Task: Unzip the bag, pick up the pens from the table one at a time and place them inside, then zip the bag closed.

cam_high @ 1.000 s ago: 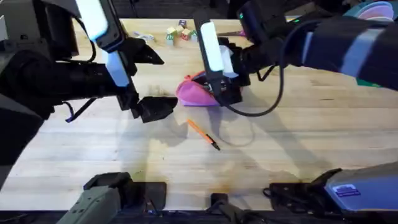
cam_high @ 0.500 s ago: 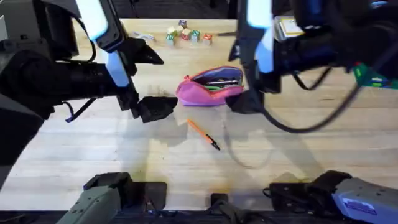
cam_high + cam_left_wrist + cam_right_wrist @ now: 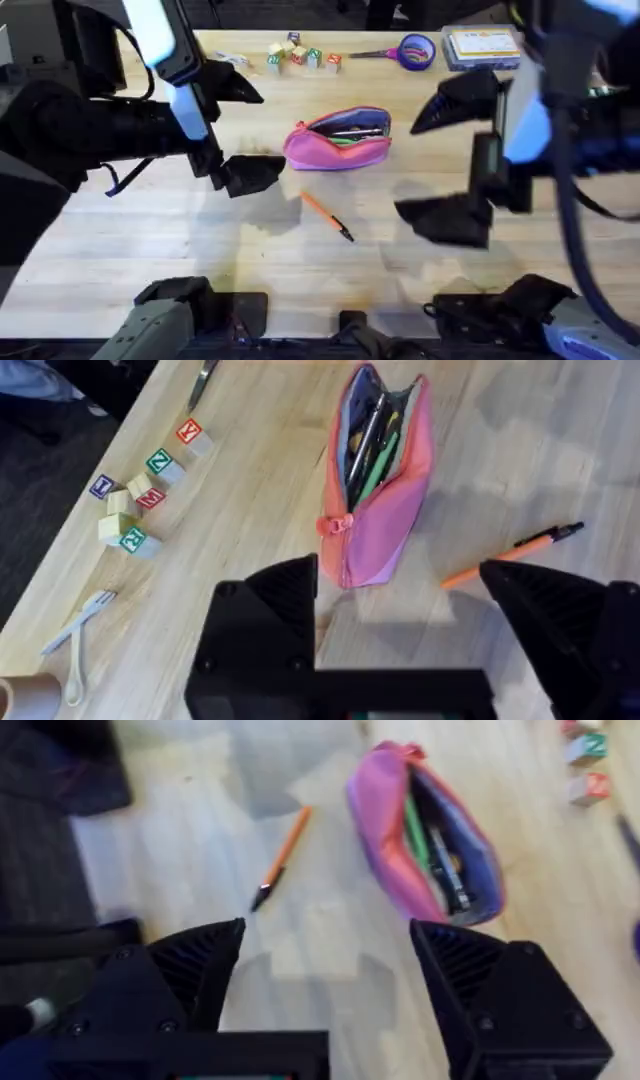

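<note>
- The bag (image 3: 338, 139) lies on the table (image 3: 300, 260) a little beyond its middle, its zipper undone and its mouth gaping upward.
- Inside the bag the left wrist view shows a light green pen (image 3: 378, 463) beside darker pens; the pink side wall sags outward and the zipper pull (image 3: 334, 526) sits at the near end.
- The orange pen (image 3: 327, 215) lies flat on the table on the near side of the bag, apart from it, its black tip pointing toward the arms' bases.
- The left end effector (image 3: 232, 135) hangs above the table to the left of the bag, fingers spread wide with nothing between them; in its own wrist view the bag's end and the orange pen (image 3: 510, 553) lie just beyond the fingertips.
- The right end effector (image 3: 445, 160) hangs to the right of the bag, well apart from it, fingers also spread and empty; one finger (image 3: 455, 98) points toward the bag, the other (image 3: 445, 220) sits lower and nearer the bases.
- In the right wrist view the bag (image 3: 425, 835) and orange pen (image 3: 280, 855) lie ahead of the open fingers, neither touched.
- Along the far edge of the table stand letter blocks (image 3: 298, 54), purple-handled scissors (image 3: 405, 50) and a clear box (image 3: 482, 45).
- The left wrist view also shows a white plastic fork (image 3: 76, 628) near the blocks (image 3: 135, 500).
</note>
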`<state>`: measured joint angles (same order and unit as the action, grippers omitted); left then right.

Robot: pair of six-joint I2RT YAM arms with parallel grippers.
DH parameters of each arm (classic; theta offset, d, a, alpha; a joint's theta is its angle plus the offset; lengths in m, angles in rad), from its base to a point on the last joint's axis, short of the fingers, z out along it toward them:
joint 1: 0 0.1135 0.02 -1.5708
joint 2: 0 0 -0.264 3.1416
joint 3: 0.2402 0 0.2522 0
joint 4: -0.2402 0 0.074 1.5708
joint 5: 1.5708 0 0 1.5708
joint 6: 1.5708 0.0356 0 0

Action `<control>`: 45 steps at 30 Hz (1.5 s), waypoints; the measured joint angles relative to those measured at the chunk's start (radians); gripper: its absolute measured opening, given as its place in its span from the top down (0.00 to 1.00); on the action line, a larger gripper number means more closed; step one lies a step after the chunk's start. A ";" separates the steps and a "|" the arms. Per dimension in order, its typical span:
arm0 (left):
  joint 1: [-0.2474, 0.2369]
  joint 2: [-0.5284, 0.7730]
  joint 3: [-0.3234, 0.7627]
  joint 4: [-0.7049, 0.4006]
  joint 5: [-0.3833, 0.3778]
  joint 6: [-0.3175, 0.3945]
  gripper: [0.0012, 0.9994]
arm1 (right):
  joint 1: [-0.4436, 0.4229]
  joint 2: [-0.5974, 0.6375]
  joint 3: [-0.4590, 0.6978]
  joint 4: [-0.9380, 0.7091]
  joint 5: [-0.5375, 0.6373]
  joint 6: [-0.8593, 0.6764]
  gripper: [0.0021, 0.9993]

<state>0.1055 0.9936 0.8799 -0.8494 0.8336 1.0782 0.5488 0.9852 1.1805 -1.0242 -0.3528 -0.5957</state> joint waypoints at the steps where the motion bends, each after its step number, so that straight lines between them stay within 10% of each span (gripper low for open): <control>1: 0.000 0.000 0.000 0.000 0.000 0.000 0.01 | 0.014 -0.012 0.000 -0.023 0.000 0.015 0.00; 10: 0.000 0.000 0.000 -0.007 0.000 0.008 0.01 | 0.079 -0.038 0.000 -0.126 -0.004 0.201 0.00; 25: 0.000 0.000 0.000 -0.273 -0.133 0.425 0.01 | 0.241 0.000 -0.082 0.021 0.071 0.444 0.00; 40: 0.000 0.202 0.000 -0.272 -0.180 0.524 0.01 | 0.365 0.095 -0.196 0.195 0.264 0.703 0.00; 42: 0.013 0.247 0.000 -0.272 -0.179 0.560 0.00 | 0.365 0.095 -0.214 0.247 0.299 0.726 0.00; 43: 0.130 0.310 0.000 -0.272 -0.122 0.619 0.00 | 0.365 0.095 -0.284 0.333 0.313 0.755 0.00; 45: 0.171 0.315 0.000 -0.274 -0.088 0.643 0.00 | 0.365 0.097 -0.306 0.358 0.314 0.761 0.00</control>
<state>0.2762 1.3083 0.8803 -1.1233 0.7453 1.7209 0.9143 1.0826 0.8742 -0.6666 -0.0383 0.1650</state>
